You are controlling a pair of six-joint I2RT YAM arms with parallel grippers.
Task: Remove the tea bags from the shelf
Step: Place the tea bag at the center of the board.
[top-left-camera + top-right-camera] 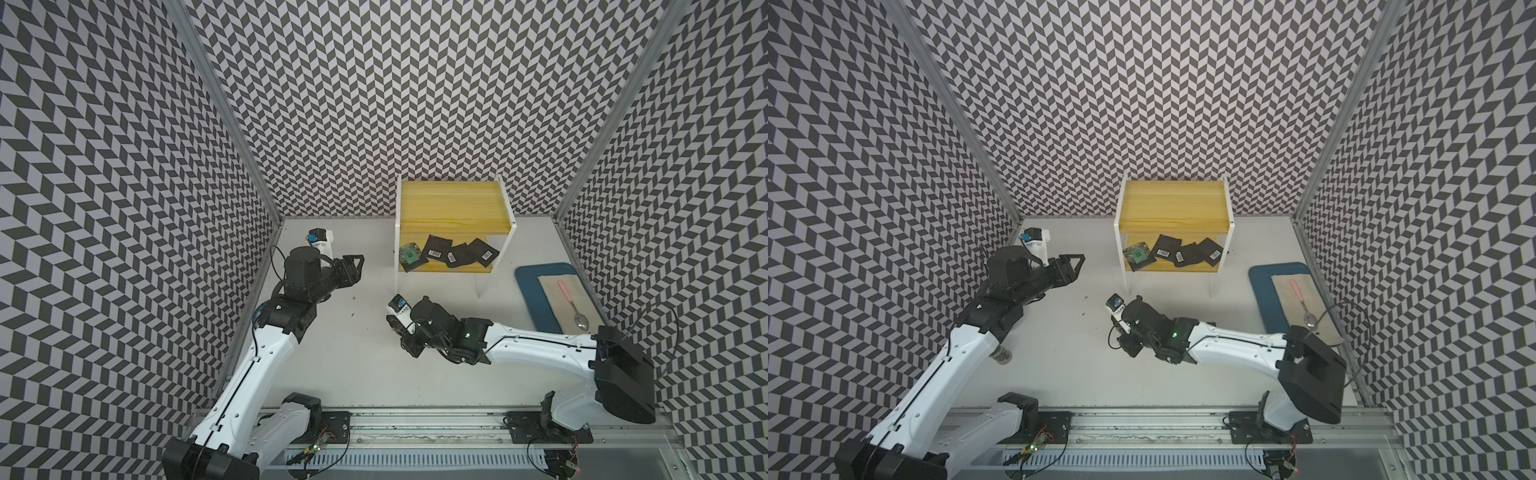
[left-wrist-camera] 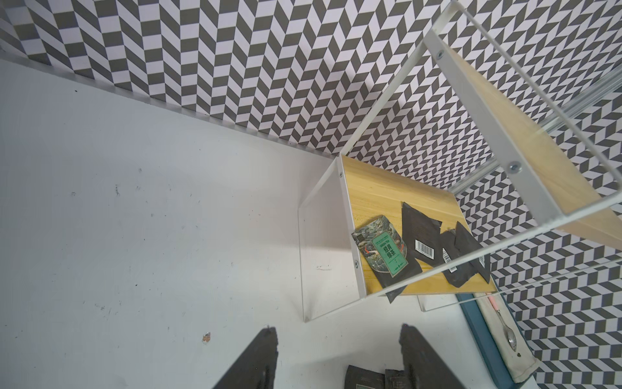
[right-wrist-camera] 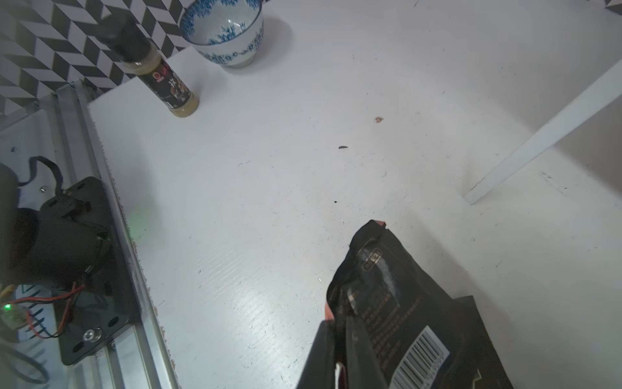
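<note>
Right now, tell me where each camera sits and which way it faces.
Top views: overhead at the front, facing down toward the back wall; left arm, right arm, shelf.
Left wrist: on the left arm, facing the shelf's lower board; open left pincer.
Right wrist: on the right arm, facing the table; right pincer shut on a tea bag.
Shared: top and left wrist views show the shelf.

Black tea bags (image 1: 451,255), one green-faced, are lying flat and overlapping on the yellow shelf (image 1: 453,203), lower board, right of centre.
</note>
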